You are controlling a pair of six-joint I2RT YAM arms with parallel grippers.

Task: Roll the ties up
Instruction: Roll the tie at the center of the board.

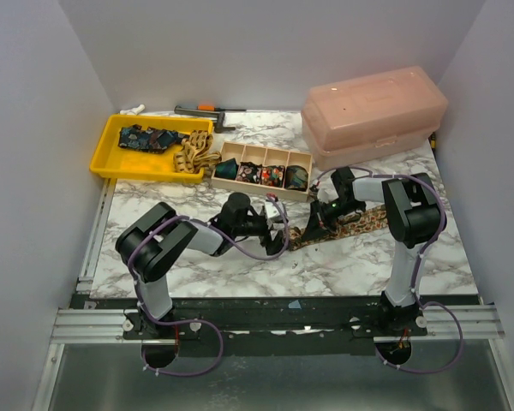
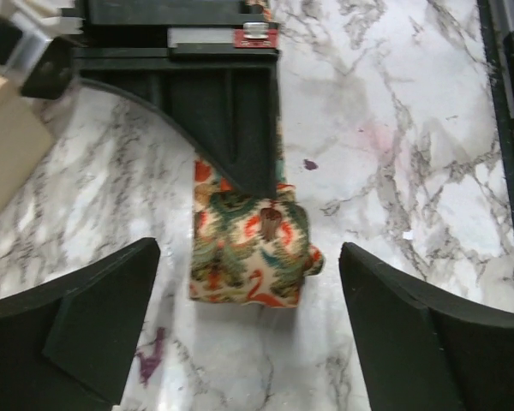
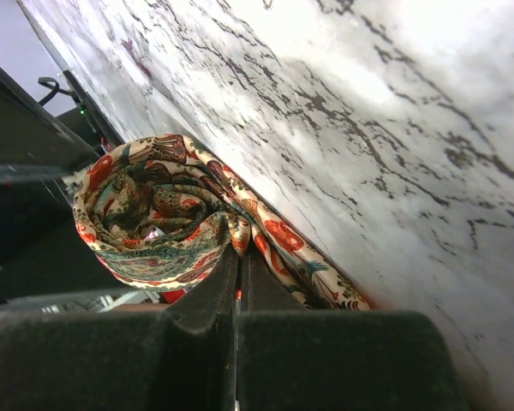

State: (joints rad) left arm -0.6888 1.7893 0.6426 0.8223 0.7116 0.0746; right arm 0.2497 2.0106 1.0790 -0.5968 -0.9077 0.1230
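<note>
Left pincer (image 2: 249, 257): I see its fingers apart, either side of the coiled end of the tie (image 2: 244, 274), not touching.
Right pincer (image 3: 238, 257): together, nipping that coil.
Tie: mid-tabletop (image 1: 343, 265), tail towards the right edge.
Rolled ties (image 1: 270, 175): in wooden box (image 1: 248, 187), far edge.

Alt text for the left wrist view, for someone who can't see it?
A partly rolled cream necktie patterned in red and green lies on the white marble table between the open black fingers of the left gripper, which do not touch it. The shut fingers of the right gripper reach its upper end from the frame's top.
</note>
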